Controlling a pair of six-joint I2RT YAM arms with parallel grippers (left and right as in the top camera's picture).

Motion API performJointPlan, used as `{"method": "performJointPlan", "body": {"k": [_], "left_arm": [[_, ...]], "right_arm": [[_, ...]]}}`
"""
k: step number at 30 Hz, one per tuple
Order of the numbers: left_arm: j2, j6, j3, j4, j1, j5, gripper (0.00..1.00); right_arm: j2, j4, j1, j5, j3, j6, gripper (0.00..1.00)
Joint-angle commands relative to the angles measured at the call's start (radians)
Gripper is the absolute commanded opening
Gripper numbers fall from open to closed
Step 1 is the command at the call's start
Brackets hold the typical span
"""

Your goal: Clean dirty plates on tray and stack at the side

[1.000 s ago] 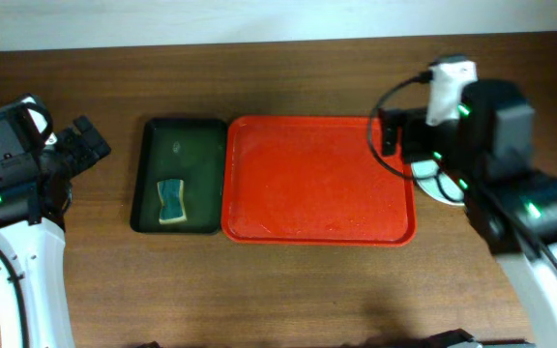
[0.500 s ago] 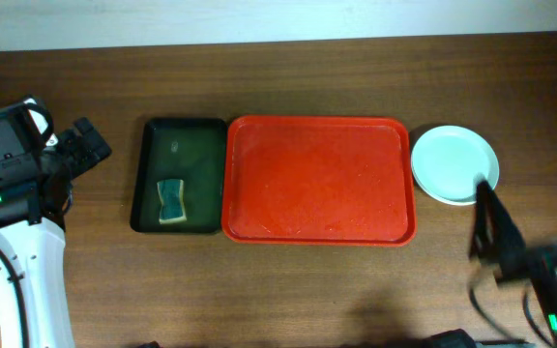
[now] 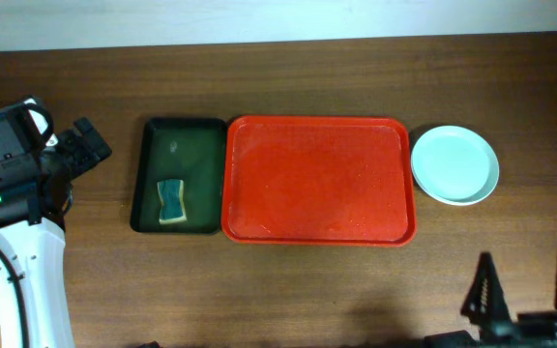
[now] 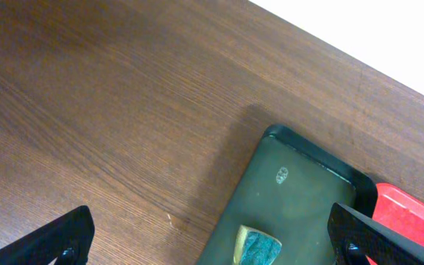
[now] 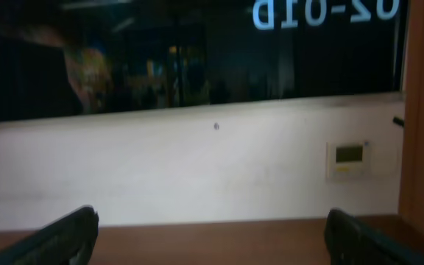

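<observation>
Pincers first: the left pincer (image 4: 210,221) stands wide and holds nothing, poised over the bench (image 3: 288,290) just left of the green tray (image 3: 153,174). The right pincer (image 3: 527,275) is also wide and empty, high at the near right edge, its camera looking out at a wall.

A pale blue-green plate (image 3: 454,164) lies on the bench just right of the red tray (image 3: 317,232), close to its rim. A white edge shows on its right side, perhaps another plate beneath, though I cannot tell how many are stacked. The red tray carries no plates.

I judge the plate to be stiff, light and smooth, so likely slippery. The raised rim looks like the place to grip, one finger under the lip. Being round, it has no long axis. It lies flat, hollow side up. The red tray's long axis runs left to right. A sponge (image 3: 170,200) rests in the green tray.
</observation>
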Motion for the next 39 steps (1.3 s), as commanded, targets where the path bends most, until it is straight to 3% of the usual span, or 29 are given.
{"method": "performJointPlan", "body": {"k": [1, 8, 15, 18, 24, 31, 39], "left_arm": [[0.003, -0.013, 0.005, 0.001, 0.004, -0.007, 0.99], [0.003, -0.013, 0.005, 0.001, 0.004, -0.007, 0.99], [0.003, -0.013, 0.005, 0.001, 0.004, -0.007, 0.99], [0.003, -0.013, 0.005, 0.001, 0.004, -0.007, 0.99], [0.003, -0.013, 0.005, 0.001, 0.004, -0.007, 0.99], [0.003, -0.013, 0.005, 0.001, 0.004, -0.007, 0.99], [0.003, -0.013, 0.005, 0.001, 0.004, -0.007, 0.99]], "right_arm": [[-0.008, 0.163, -0.01, -0.022, -0.131, -0.007, 0.99], [-0.008, 0.704, -0.101, -0.113, -0.47, -0.006, 0.99], [-0.008, 1.005, -0.126, -0.135, -0.742, -0.006, 0.99], [-0.008, 1.057, -0.125, -0.135, -0.819, -0.002, 0.99], [-0.008, 0.863, -0.125, -0.134, -0.816, 0.0, 0.99], [-0.008, 0.488, -0.125, -0.13, -0.816, -0.01, 0.99], [-0.008, 0.494, -0.125, -0.138, -0.816, -0.006, 0.99]]}}
